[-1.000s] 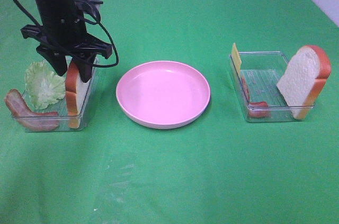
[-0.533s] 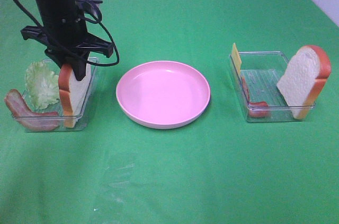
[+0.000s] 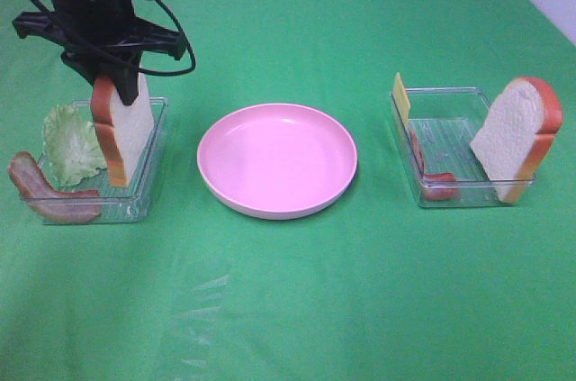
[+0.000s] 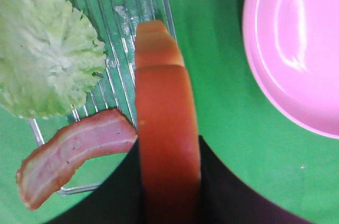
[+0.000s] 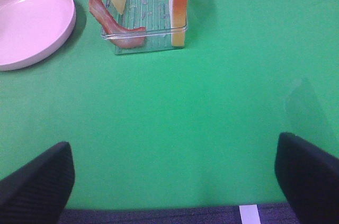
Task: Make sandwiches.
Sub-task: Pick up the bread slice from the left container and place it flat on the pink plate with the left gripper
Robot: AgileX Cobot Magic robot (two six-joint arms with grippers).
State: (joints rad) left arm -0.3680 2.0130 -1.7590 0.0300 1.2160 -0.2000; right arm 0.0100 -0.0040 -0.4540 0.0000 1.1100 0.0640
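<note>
The left gripper (image 3: pixel 115 84) is clamped on the top of an upright bread slice (image 3: pixel 121 133) at the right side of the left tray (image 3: pixel 153 196), with lettuce (image 3: pixel 72 142) and bacon (image 3: pixel 45 194) to its left. The right gripper (image 5: pixel 172 179) hangs with jaws wide apart over the cloth (image 5: pixel 175 102), well to the near side of the right tray (image 5: pixel 145 41), which holds another slice (image 3: pixel 515 138), cheese (image 3: pixel 400 99) and a second bacon strip (image 3: pixel 438 186). The plate (image 3: pixel 277 160) lies between the trays.

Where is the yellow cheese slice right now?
In the exterior high view, the cheese slice leans on the left wall of the right-hand clear tray, next to a bacon strip.
</note>
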